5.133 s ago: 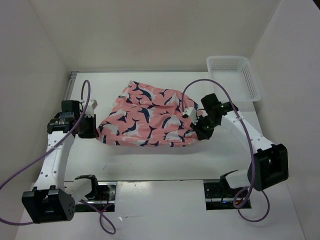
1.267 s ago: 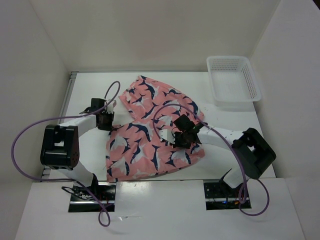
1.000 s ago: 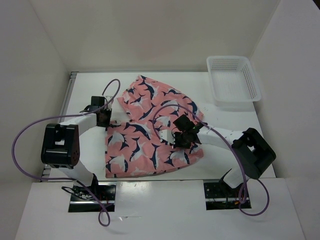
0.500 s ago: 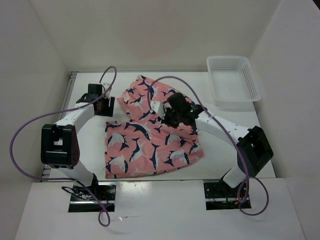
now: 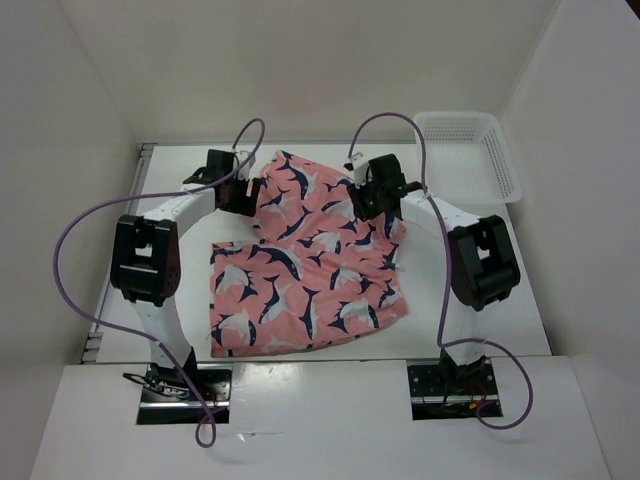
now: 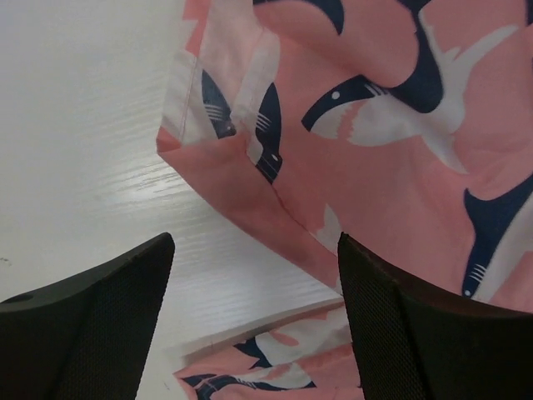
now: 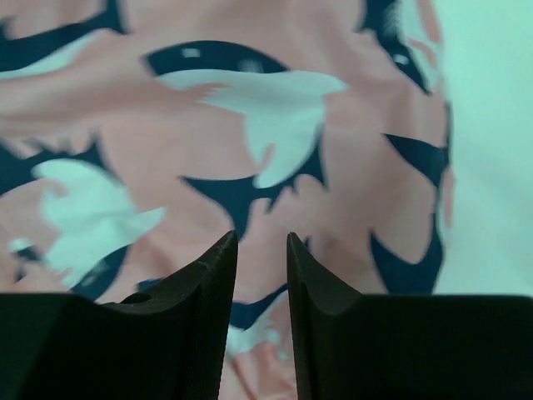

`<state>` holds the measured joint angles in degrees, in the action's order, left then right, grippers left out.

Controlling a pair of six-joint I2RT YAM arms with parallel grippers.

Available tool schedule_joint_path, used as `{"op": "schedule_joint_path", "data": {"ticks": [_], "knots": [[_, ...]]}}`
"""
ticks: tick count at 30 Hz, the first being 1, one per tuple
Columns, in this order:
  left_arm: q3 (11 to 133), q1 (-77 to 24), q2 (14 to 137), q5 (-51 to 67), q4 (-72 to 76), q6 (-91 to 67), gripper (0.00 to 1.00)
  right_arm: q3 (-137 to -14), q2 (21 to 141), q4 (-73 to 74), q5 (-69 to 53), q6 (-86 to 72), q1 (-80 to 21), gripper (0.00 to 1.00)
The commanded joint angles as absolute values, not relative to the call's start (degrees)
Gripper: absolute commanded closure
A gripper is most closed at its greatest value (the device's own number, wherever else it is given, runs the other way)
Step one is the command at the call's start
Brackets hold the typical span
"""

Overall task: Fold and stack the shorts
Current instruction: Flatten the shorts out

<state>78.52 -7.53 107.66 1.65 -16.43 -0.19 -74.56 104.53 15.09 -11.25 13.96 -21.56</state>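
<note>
Shorts: salmon, shark-like print, lying on table.
Left fingers: wide apart, empty, over far-left hem.
Right fingers: narrowly parted, empty, over far-right fabric.
Basket: far right.

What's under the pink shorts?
The shorts lie flat on the white table, which shows all around them. The fabric hides the table beneath, so anything under it cannot be seen.

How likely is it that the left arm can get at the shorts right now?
Probably yes: the left pincer hangs open just above a hem corner of the shorts, and nothing lies between them.
</note>
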Motion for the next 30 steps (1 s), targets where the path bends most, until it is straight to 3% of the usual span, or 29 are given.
{"op": "schedule_joint_path", "data": {"ticks": [1, 4, 14, 16, 21, 25, 27, 30], "knots": [[83.0, -6.9, 110.3, -0.4, -14.2, 0.0, 0.13, -79.9, 107.0, 8.4, -6.5, 8.2, -19.3, 0.64], [83.6, -6.9, 113.0, -1.8, -13.4, 0.0, 0.13, -81.1, 109.7, 8.4, -3.3, 8.2, -18.5, 0.64], [83.6, -6.9, 115.9, -3.7, -11.7, 0.0, 0.29, -79.5, 110.8, 7.9, -1.5, 7.6, -17.9, 0.61], [83.6, -6.9, 116.5, -2.5, -11.7, 0.0, 0.29, -79.5, 110.8, 7.9, -1.5, 7.6, -17.9, 0.61], [84.6, -6.9, 117.1, -1.8, -11.7, 0.0, 0.18, -77.6, 110.2, 7.4, -1.5, 8.2, -17.9, 0.61], [85.2, -6.9, 118.8, -1.2, -11.2, 0.0, 0.18, -77.0, 109.7, 7.4, -1.5, 8.7, -17.9, 0.61], [85.3, -7.5, 119.4, 0.3, -11.2, 0.0, 0.23, -76.4, 109.7, 7.4, -0.9, 8.7, -17.4, 0.6], [85.3, -8.0, 120.0, 1.0, -11.2, 0.0, 0.45, -75.8, 109.7, 6.9, 0.4, 9.2, -17.4, 0.57]]}}
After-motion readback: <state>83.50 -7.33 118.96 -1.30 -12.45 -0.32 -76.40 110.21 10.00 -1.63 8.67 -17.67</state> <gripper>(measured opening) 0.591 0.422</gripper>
